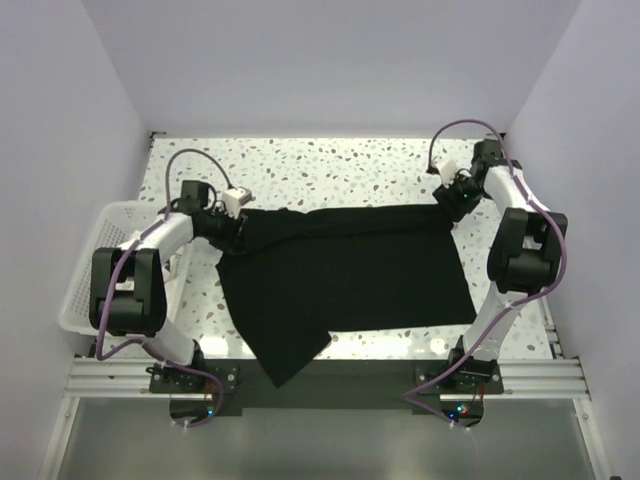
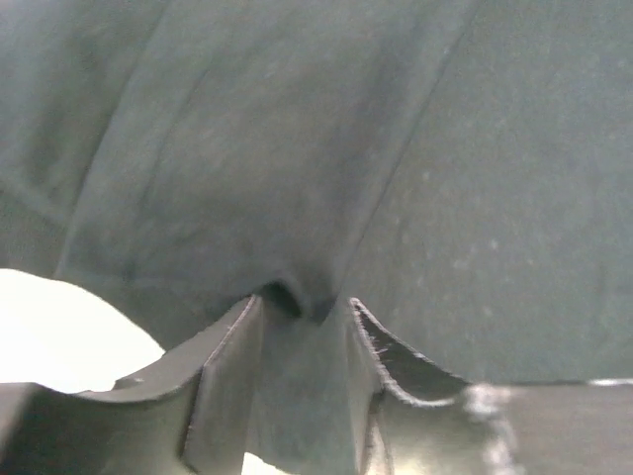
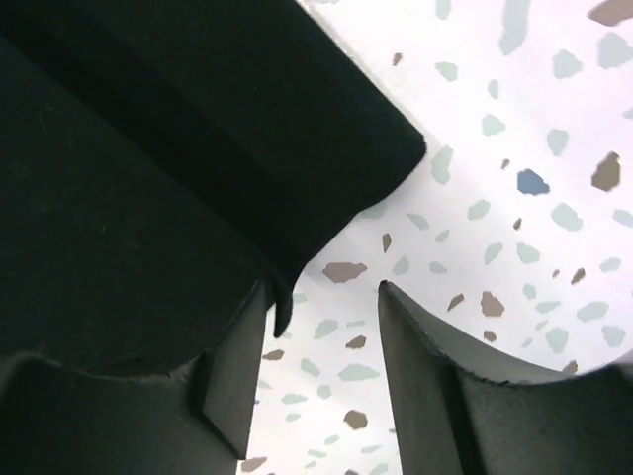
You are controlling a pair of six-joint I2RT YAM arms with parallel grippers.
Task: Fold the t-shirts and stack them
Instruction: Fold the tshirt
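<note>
A black t-shirt [image 1: 350, 270] lies spread across the speckled table [image 1: 330, 165], one sleeve hanging toward the near edge. My left gripper [image 1: 240, 232] sits at the shirt's far left corner. In the left wrist view its fingers [image 2: 302, 302] stand apart, with a fold of the black cloth [image 2: 297, 148] still lying between them. My right gripper [image 1: 447, 208] is at the shirt's far right corner. In the right wrist view it [image 3: 326, 289] is open; bare table shows in the gap, and the shirt's edge [image 3: 148, 148] rests over its left finger [image 3: 232, 366].
A white lattice basket [image 1: 85, 270] stands on the table's left edge beside the left arm. White walls close in the table on the left, right and back. Bare speckled tabletop lies behind the shirt.
</note>
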